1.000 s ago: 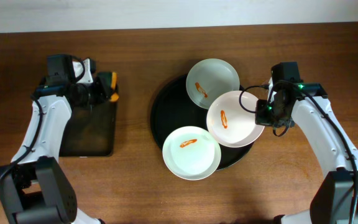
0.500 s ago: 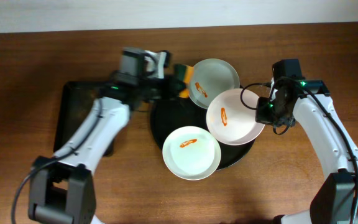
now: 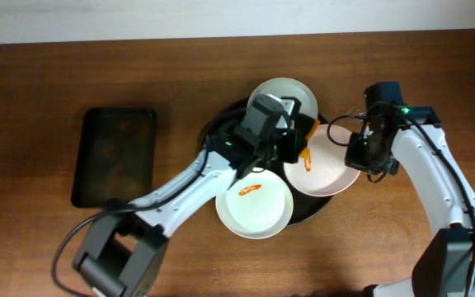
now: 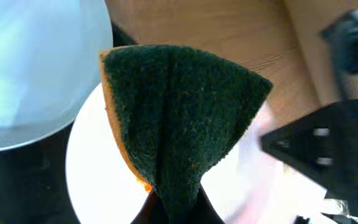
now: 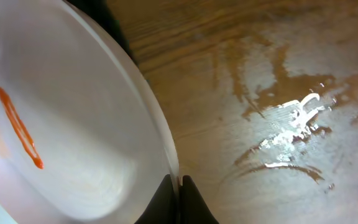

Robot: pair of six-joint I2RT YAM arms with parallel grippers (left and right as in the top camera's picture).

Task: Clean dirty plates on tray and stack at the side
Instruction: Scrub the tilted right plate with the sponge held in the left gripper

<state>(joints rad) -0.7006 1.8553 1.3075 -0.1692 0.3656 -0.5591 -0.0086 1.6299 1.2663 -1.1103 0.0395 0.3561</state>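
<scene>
Overhead view: the left gripper (image 3: pixel 301 139) is pinched tight on a green-faced scouring sponge (image 4: pixel 179 118), poised over the left half of the right-hand plate (image 3: pixel 330 169). That plate lies at the right edge of the round black tray (image 3: pixel 305 206), its right rim nipped by the closed right gripper (image 5: pixel 179 186). The sauce smear (image 5: pixel 17 127) lies toward the sponge, away from the right gripper, so the left arm is judged nearer for wiping. Sponge-to-plate contact cannot be confirmed.
</scene>
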